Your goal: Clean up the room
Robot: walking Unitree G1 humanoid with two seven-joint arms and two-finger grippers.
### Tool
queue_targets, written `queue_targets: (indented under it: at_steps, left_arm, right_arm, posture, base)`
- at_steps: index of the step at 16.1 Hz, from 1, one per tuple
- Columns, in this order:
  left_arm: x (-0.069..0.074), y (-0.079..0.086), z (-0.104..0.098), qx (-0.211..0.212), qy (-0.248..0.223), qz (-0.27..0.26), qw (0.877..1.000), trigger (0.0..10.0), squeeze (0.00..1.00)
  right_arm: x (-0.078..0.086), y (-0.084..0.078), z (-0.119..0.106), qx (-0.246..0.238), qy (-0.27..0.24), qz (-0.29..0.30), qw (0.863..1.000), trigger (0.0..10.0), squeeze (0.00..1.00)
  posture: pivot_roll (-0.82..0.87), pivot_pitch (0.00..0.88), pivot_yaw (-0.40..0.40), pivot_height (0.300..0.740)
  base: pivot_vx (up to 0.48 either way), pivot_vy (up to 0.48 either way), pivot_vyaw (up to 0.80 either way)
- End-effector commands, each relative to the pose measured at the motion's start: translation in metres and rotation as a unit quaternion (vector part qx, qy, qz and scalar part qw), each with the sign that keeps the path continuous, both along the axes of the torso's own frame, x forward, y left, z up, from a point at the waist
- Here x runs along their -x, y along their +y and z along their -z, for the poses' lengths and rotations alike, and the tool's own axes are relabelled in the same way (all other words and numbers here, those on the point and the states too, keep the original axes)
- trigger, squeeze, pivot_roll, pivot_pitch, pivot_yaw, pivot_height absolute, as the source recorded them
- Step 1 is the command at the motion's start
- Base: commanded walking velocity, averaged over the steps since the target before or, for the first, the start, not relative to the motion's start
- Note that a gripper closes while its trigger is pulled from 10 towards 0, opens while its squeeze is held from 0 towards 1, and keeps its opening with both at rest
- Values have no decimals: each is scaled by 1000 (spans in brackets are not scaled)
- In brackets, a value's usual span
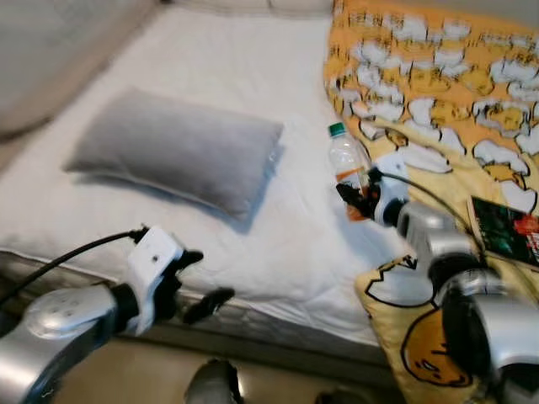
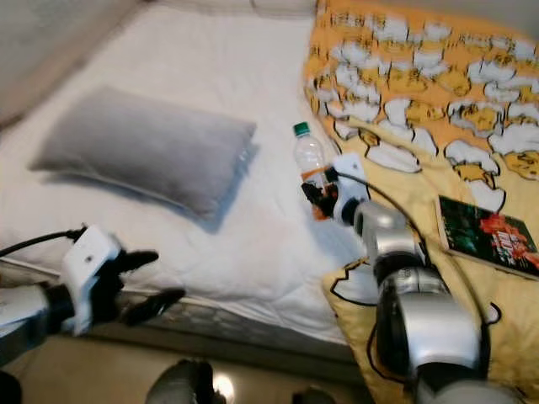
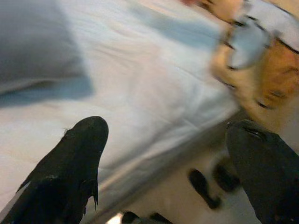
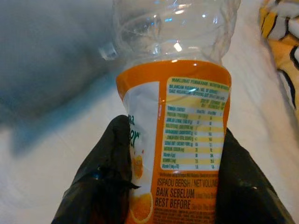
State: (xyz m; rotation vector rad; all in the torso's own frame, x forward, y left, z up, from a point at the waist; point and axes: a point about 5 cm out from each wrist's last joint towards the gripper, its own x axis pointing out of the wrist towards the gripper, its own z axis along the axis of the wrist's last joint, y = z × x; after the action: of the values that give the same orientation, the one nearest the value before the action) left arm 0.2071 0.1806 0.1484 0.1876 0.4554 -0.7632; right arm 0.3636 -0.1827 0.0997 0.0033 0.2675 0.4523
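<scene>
A clear plastic bottle (image 1: 348,167) with a green cap and an orange label is held up above the white mattress (image 1: 219,76), beside the yellow cartoon blanket (image 1: 438,93). My right gripper (image 1: 360,199) is shut on the bottle's (image 4: 177,116) lower labelled part, a black finger (image 4: 100,182) on each side. A grey pillow (image 1: 181,151) lies on the mattress to the left. My left gripper (image 1: 198,282) is open, held over the bed's front edge with nothing between its fingers (image 3: 70,168).
A dark green and red book (image 2: 487,237) lies on the blanket at the right. The bed's front edge (image 1: 253,324) runs across the bottom, with floor below it. A light wall or headboard (image 1: 50,50) borders the mattress at the far left.
</scene>
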Motion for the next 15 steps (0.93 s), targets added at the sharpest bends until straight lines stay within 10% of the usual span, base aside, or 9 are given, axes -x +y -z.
queue_targets:
  at_steps: [1, 2, 3, 9, 15]
  left_arm:
    - [-8, 0, 2, -11, -20, -31, 999, 10000, 0]
    - [-14, -4, 4, -5, -35, -54, 998, 10000, 0]
    - [-19, -9, 3, 3, -52, -74, 996, 10000, 0]
    - [-16, -17, 6, 29, -97, -195, 976, 10000, 0]
    - [0, -22, 7, 26, -107, -233, 966, 10000, 0]
  right_arm:
    - [11, -5, 3, -42, -25, 22, 999, 0, 0]
    - [30, -5, 6, -71, -36, 34, 996, 0, 0]
    - [55, -5, 6, -69, -46, 54, 995, 10000, 0]
    - [130, 0, -3, -70, -43, 131, 988, 10000, 0]
    - [153, 15, -6, -95, 3, 120, 988, 10000, 0]
  posture:
    - [108, 0, 27, 740]
    - [90, 0, 37, 740]
    - [72, 0, 46, 740]
    - [7, 0, 69, 740]
    - [36, 0, 40, 740]
  base:
    - [0, 0, 0]
    - [0, 0, 0]
    - [0, 0, 0]
    - [0, 0, 605]
    - [0, 0, 800]
